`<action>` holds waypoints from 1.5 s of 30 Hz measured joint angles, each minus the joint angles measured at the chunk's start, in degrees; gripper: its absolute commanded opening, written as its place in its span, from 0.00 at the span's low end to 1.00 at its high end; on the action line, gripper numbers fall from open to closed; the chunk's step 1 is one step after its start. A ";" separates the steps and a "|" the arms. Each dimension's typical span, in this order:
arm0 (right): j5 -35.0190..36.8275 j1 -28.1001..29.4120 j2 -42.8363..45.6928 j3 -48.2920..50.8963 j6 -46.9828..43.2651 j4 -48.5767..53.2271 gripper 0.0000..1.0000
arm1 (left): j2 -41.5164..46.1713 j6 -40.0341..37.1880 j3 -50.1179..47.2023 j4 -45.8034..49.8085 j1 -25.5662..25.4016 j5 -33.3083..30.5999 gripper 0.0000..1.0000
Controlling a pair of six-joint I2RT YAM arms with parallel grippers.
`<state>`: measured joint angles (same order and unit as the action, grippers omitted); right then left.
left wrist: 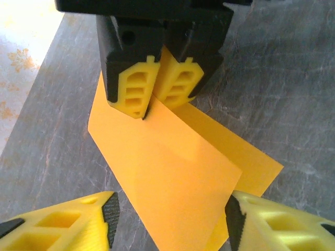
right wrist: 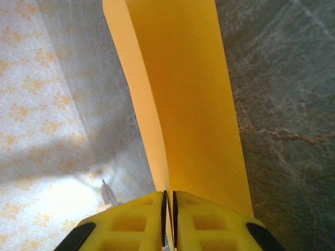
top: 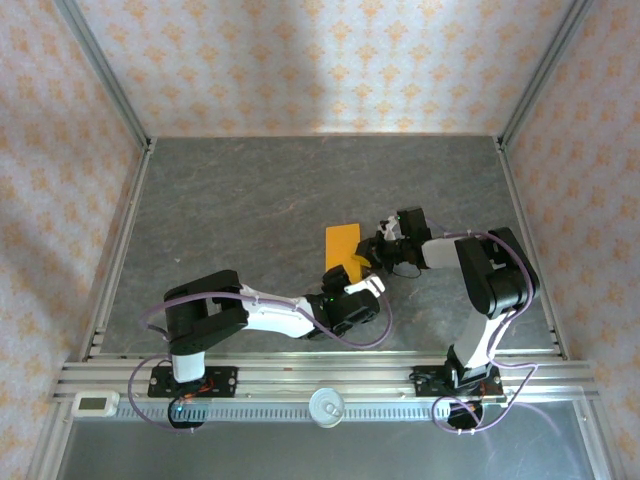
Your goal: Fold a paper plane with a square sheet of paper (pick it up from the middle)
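The right gripper (right wrist: 168, 209) has the orange paper (top: 342, 245) between its slightly open fingers, in the middle of the frame. The left gripper (left wrist: 170, 217) is open around the loose end. It should close slowly and straight.

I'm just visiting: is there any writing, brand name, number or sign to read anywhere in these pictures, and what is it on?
No text can be read anywhere.
Orange paper: plain, no marks.
Small white device on the front rail: seems to have a display, too small to read.
Round white part on the same rail: no legible marking.
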<state>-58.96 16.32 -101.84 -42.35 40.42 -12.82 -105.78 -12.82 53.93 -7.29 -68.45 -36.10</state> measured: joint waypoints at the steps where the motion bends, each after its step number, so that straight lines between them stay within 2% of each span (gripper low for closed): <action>1: 0.00 0.00 0.00 0.00 0.00 0.00 0.15 | 0.04 -0.07 -0.09 -0.37 0.00 0.02 0.48; 5: 0.02 0.00 0.00 0.00 0.02 -0.02 0.16 | 0.83 -0.46 -0.92 -1.33 0.00 0.46 0.33; 8: 0.07 0.00 0.00 0.00 0.07 -0.02 0.16 | 1.29 -0.28 -1.09 -1.53 0.02 1.11 0.18; 12: 0.26 0.00 0.00 0.00 0.26 -0.04 0.20 | 1.36 0.79 -1.11 -1.62 0.59 2.34 0.10; 15: 0.68 0.00 0.13 0.02 0.20 0.00 0.31 | 1.95 1.81 -1.11 -1.51 1.64 4.42 0.07; 19: 3.37 -0.48 2.25 0.02 -0.26 1.86 0.40 | 4.22 3.89 -1.11 -1.31 4.31 10.36 0.05; 29: 18.69 -5.88 15.58 5.73 -1.60 6.01 0.42 | 7.67 11.21 -1.11 -0.61 15.82 36.96 0.05; 33: 20.04 -5.88 18.14 7.28 -1.75 6.62 0.42 | 7.67 13.09 -1.11 0.00 19.19 45.20 0.06; 37: 18.34 -5.86 18.47 8.57 -1.51 5.97 0.41 | 7.56 14.36 -1.11 0.44 21.29 50.80 0.06; 41: 15.52 -5.60 19.02 11.50 -0.79 4.55 0.35 | 6.71 15.63 -1.05 0.46 22.88 55.71 0.06; 45: 13.57 -4.09 19.80 13.44 0.83 2.84 0.18 | 5.35 17.55 -0.94 0.37 23.98 59.01 0.06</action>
<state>-45.39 12.23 -82.04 -28.91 41.25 -9.98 -100.42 4.73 52.99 -6.92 -44.47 22.92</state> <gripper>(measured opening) 0.235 0.063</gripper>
